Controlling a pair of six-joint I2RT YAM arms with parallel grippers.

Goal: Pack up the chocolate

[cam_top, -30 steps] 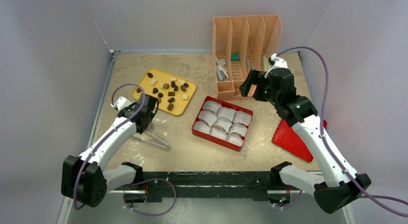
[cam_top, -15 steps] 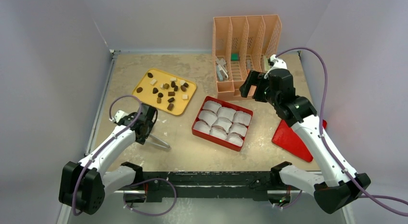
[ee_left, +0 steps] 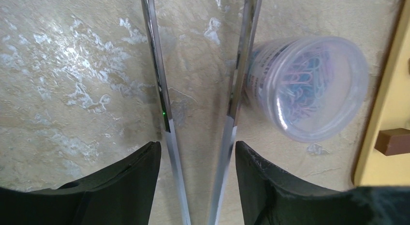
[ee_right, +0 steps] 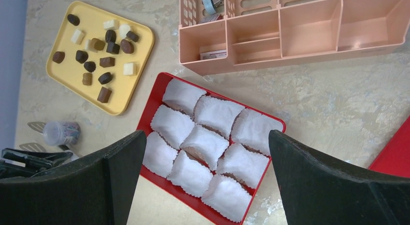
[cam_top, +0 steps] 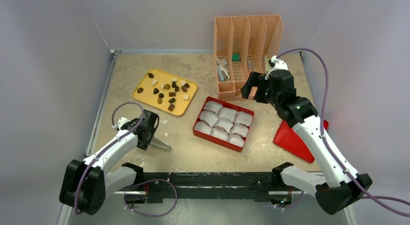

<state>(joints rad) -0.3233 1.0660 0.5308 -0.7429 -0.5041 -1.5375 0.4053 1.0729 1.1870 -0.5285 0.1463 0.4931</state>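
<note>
Chocolate [cam_top: 171, 94] is sitting on the yellow tray [cam_top: 185, 103]
The left claw [ee_left: 198, 150] is straddling metal tongs [ee_left: 159, 89] — the right claw [ee_right: 207, 135] is hanging wide open near the red box [cam_top: 212, 140].

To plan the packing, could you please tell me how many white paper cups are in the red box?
9 paper cups, all inside the red box, packed edge to edge in three rows of three; none seems hidden.

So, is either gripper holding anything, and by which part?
The left gripper straddles the metal tongs, one finger outside each arm; whether it grips them cannot be told. The right gripper is open, holding nothing.
</note>
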